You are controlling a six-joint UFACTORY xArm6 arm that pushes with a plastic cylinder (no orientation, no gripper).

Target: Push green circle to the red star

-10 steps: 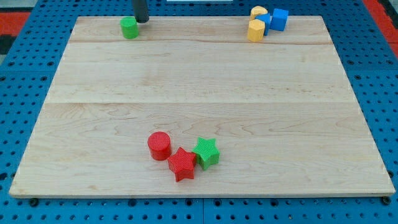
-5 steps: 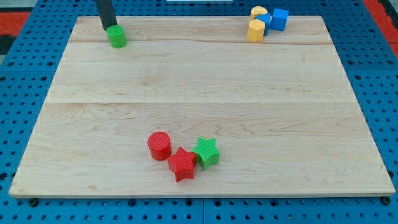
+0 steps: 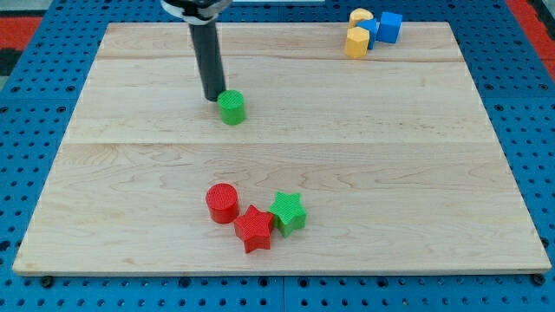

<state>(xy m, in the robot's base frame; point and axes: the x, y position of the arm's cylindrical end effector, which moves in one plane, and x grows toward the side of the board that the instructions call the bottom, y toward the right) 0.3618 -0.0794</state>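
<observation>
The green circle (image 3: 231, 107) lies on the wooden board (image 3: 390, 173), left of its middle in the upper half. My tip (image 3: 213, 98) touches the green circle's upper left side. The red star (image 3: 253, 229) lies near the view's bottom, well below the green circle. A red circle (image 3: 222, 202) touches the star's upper left and a green star (image 3: 288, 212) touches its right.
Two yellow blocks (image 3: 357, 41) (image 3: 361, 16) and two blue blocks (image 3: 390, 27) (image 3: 370, 29) cluster at the board's top right corner. The board sits on a blue pegboard (image 3: 538, 130).
The green circle moved from the board's top left down and right toward the middle. My tip moved with it, going from its upper right to its upper left.
</observation>
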